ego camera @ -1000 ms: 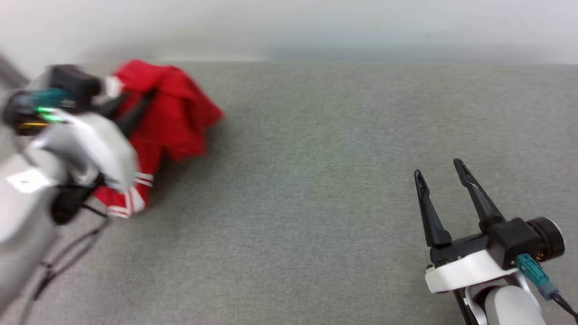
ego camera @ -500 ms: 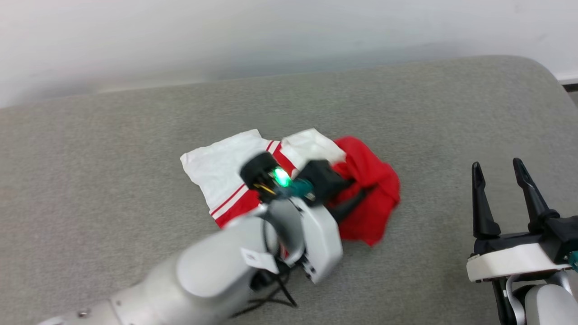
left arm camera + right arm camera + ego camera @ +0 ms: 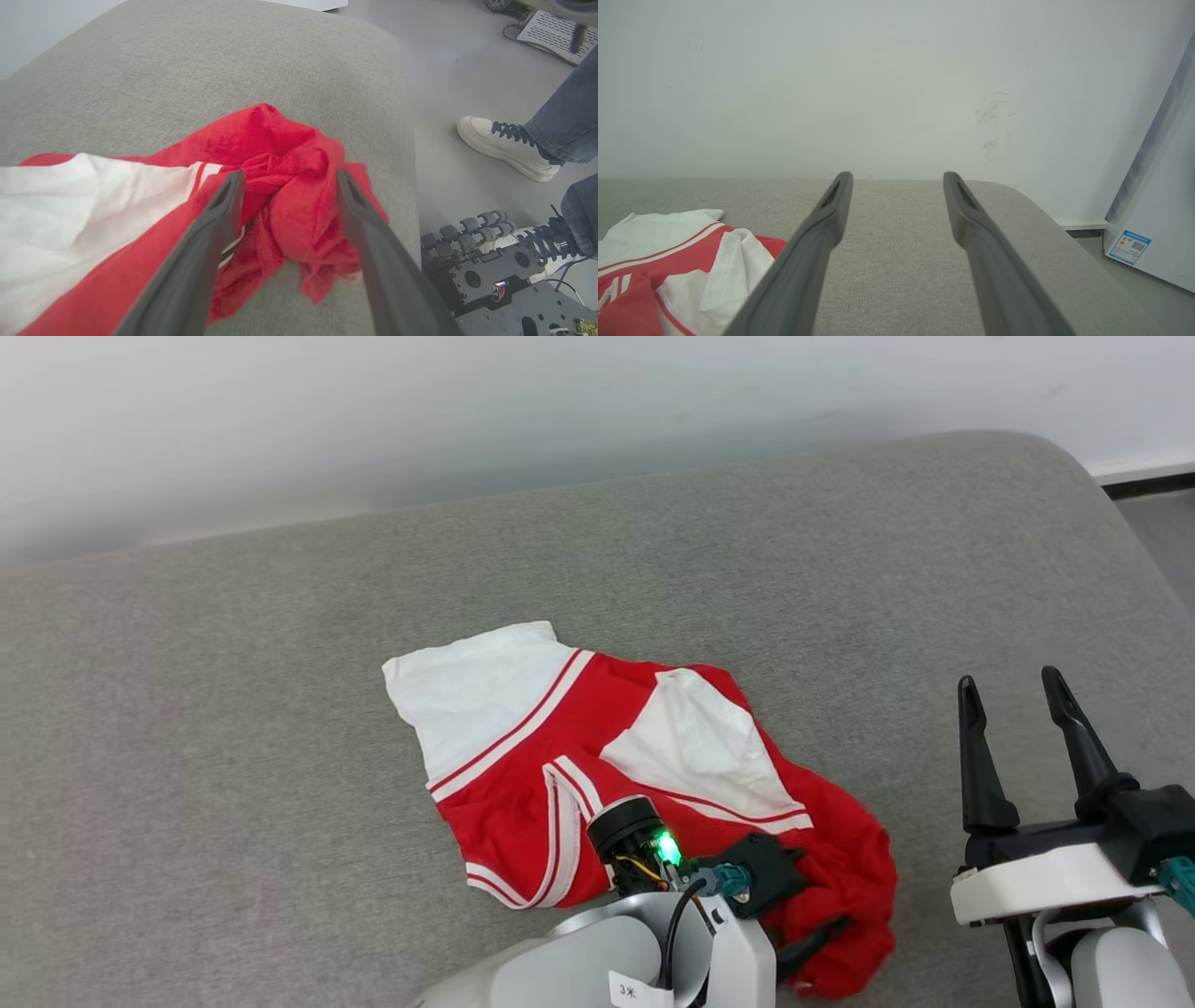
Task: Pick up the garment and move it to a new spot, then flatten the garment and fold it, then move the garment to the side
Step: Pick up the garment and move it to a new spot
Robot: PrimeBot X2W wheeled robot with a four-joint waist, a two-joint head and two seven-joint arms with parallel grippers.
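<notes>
the garment (image 3: 523, 784) lies loose on the grey padded surface (image 3: 233, 756) near the middle of the head view, its white panels spread toward 11 o'clock and a crumpled red wad at 5 o'clock, so the set-down at a new spot looks done while flattening, folding and moving it aside are all left. the left end effector (image 3: 289, 175) stands wide open, fingers straddling that wad and gripping nothing; the right end effector (image 3: 1008, 676), at 4 o'clock, is wide open and empty, apart from the cloth
</notes>
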